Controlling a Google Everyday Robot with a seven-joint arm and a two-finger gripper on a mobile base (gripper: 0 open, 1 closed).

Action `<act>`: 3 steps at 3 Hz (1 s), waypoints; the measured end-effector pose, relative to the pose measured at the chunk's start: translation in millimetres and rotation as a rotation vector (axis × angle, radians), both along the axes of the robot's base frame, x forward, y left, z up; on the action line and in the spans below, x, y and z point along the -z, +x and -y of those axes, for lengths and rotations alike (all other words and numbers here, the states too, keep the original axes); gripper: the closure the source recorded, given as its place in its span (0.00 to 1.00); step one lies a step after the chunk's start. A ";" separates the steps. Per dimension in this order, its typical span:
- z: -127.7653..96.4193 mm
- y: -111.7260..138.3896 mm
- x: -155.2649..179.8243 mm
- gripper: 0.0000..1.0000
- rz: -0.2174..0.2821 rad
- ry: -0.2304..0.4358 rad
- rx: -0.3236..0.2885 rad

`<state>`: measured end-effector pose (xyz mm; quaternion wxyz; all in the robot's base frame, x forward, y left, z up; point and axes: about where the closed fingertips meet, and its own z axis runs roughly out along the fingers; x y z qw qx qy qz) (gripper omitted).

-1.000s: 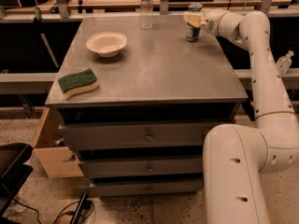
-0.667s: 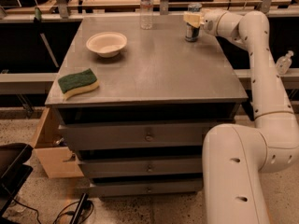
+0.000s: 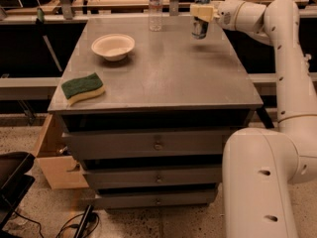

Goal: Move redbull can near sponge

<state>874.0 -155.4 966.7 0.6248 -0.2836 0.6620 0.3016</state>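
The redbull can [image 3: 200, 28], blue and silver, is held upright above the far right of the grey table top [image 3: 163, 73]. My gripper [image 3: 202, 11] reaches in from the right and is shut on the can's upper part, holding it just above the surface. The sponge [image 3: 82, 88], dark green over pale yellow, lies at the table's front left corner, far from the can.
A round white bowl [image 3: 113, 46] sits at the back left of the table. A clear plastic bottle [image 3: 155, 6] stands at the back edge, left of the can. My white arm [image 3: 287, 58] runs down the table's right side. An open wooden drawer [image 3: 52, 157] sticks out low on the left.
The gripper has lifted the can slightly and shifted it a little to the left. The sponge, bowl and bottle have not moved.
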 end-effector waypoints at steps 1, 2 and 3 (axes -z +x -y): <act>10.8 -53.6 -56.7 1.00 0.038 -0.003 -0.042; 52.9 -113.7 -141.8 1.00 0.174 0.017 0.052; 80.7 -177.5 -208.0 1.00 0.306 0.024 0.169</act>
